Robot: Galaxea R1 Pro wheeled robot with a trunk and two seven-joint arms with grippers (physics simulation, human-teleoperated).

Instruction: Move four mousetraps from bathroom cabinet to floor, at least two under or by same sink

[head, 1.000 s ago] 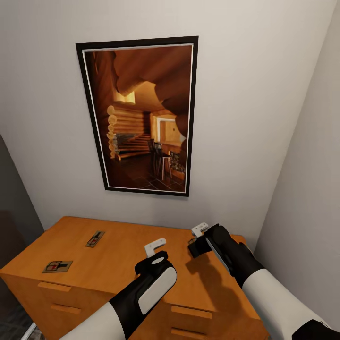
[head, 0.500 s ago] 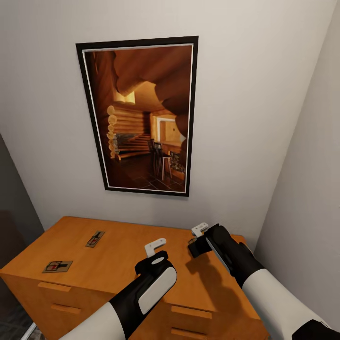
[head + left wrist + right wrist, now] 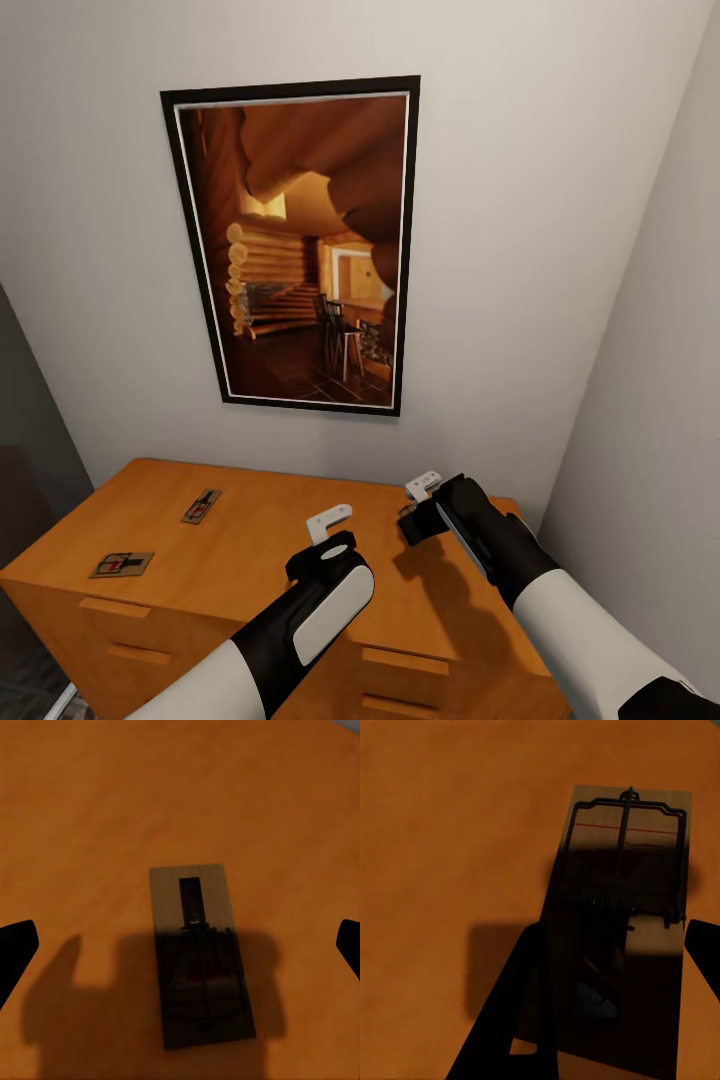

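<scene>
Both arms reach forward, left hand (image 3: 330,523) spread wide, right hand (image 3: 420,495) pointing down, fingers parted.

We count four mousetraps: two on the cabinet (image 3: 250,560) top at our left (image 3: 202,506) (image 3: 122,564), one under the left wrist camera (image 3: 199,956), one under the right (image 3: 622,937). One framed picture (image 3: 300,245) hangs above. We see two grippers (image 3: 330,522) (image 3: 420,492).

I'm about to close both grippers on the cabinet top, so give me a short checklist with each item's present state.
1. Left gripper open: ok, fingertips at both edges of its wrist view.
2. Mousetrap centred under the left gripper: ok.
3. Right gripper open: ok.
4. Second mousetrap between the right fingers: ok, though off-centre.
5. Grippers low enough to grip: cannot tell.
6. Two more mousetraps on the cabinet: ok, untouched.
</scene>
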